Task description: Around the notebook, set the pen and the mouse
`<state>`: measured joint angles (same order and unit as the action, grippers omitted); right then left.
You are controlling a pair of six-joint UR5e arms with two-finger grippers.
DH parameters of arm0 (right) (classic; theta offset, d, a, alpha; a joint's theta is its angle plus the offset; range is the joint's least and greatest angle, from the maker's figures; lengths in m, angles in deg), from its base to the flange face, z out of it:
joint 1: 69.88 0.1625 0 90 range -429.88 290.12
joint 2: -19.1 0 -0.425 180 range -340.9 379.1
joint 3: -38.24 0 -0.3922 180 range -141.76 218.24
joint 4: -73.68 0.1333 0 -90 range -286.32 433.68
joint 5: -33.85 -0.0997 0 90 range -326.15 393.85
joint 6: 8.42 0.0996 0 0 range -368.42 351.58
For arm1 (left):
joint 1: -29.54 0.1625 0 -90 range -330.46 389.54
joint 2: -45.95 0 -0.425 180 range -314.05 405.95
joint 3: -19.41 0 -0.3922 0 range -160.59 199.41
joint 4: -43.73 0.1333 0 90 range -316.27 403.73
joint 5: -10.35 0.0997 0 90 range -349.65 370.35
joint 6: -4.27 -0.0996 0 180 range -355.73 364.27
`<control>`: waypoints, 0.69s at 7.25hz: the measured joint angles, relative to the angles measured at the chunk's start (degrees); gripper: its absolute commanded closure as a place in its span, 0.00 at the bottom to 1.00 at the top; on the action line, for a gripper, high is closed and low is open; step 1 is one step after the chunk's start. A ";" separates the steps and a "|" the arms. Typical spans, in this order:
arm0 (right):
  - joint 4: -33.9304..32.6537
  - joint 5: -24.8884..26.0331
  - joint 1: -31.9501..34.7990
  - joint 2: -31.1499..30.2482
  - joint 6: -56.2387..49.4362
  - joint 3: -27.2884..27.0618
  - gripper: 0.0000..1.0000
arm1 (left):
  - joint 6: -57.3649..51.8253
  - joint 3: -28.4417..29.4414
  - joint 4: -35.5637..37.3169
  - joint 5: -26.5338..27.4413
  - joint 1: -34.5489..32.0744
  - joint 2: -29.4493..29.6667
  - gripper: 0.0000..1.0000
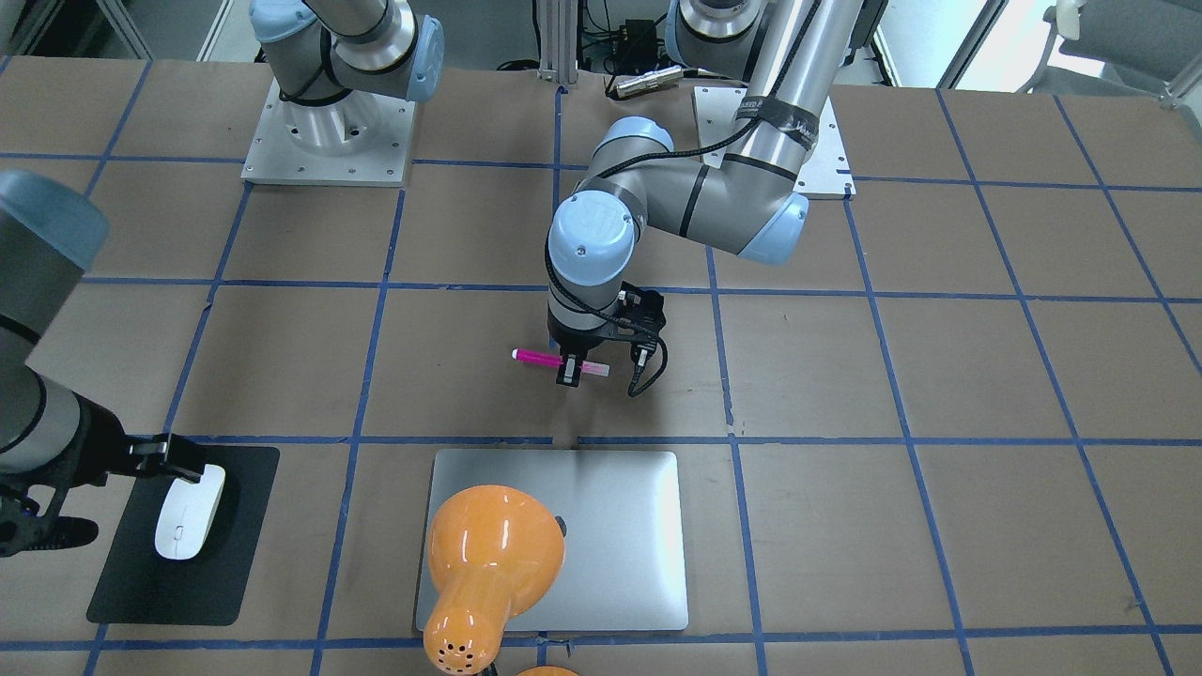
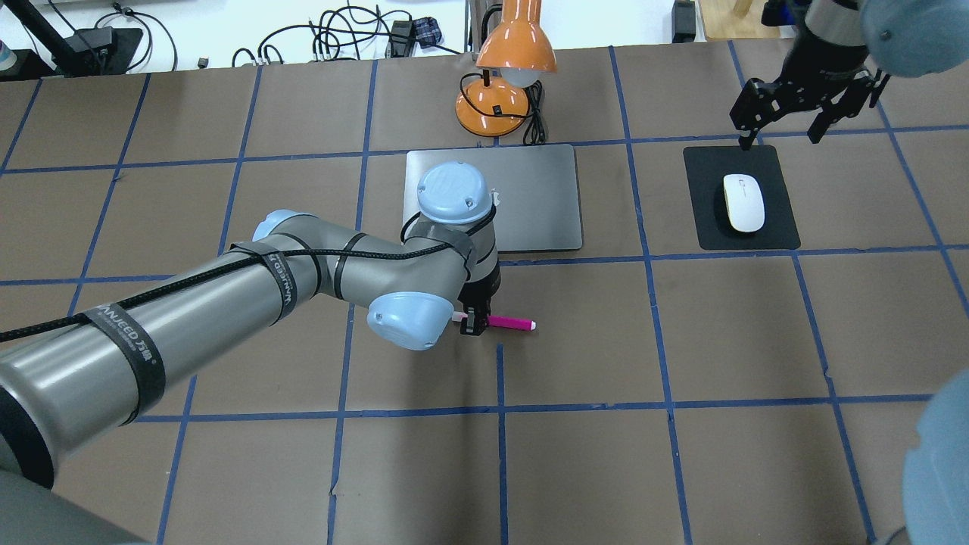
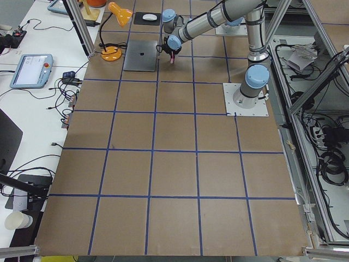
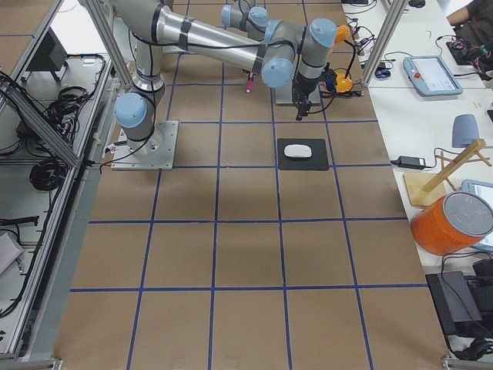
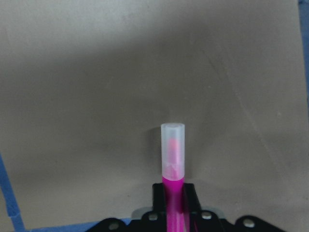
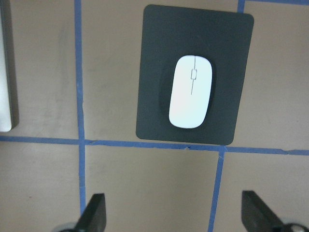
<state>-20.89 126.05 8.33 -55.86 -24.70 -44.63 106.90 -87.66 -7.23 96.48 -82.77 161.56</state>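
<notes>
The magenta pen [image 2: 511, 323] lies level in my left gripper [image 2: 475, 324], which is shut on it near its pale cap end [image 5: 173, 145]. It is low over the brown paper on the robot's side of the silver notebook [image 2: 537, 197]; I cannot tell whether it touches the table. The white mouse [image 2: 743, 202] rests on a black mat [image 2: 780, 227] to the notebook's right. My right gripper [image 2: 781, 136] hangs open above the mat's far edge, with nothing between its fingers [image 6: 94, 212].
An orange desk lamp [image 2: 503, 83] stands just beyond the notebook, its shade [image 1: 488, 554] clear of the notebook. Blue tape lines grid the brown table. Cables and equipment lie past the far edge.
</notes>
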 measured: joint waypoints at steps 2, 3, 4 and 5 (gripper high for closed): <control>3.45 -0.22 1.40 -7.34 -1.61 0.16 0.00 | -0.11 0.04 0.20 0.07 0.00 -0.39 0.00; 3.83 -1.03 2.06 -8.47 -0.98 -0.02 0.00 | -2.36 0.23 0.08 0.36 0.13 -1.45 0.00; 4.39 -2.95 2.38 -8.80 0.00 -0.28 0.00 | -8.12 0.87 -0.94 0.75 0.42 -3.04 0.00; 5.15 -4.97 2.53 -9.08 0.60 -1.03 0.00 | -17.27 2.42 -4.90 2.56 1.00 -5.55 0.00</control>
<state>-15.74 121.08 10.86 -64.94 -24.10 -45.65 89.63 -85.24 -12.14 99.04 -81.77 156.02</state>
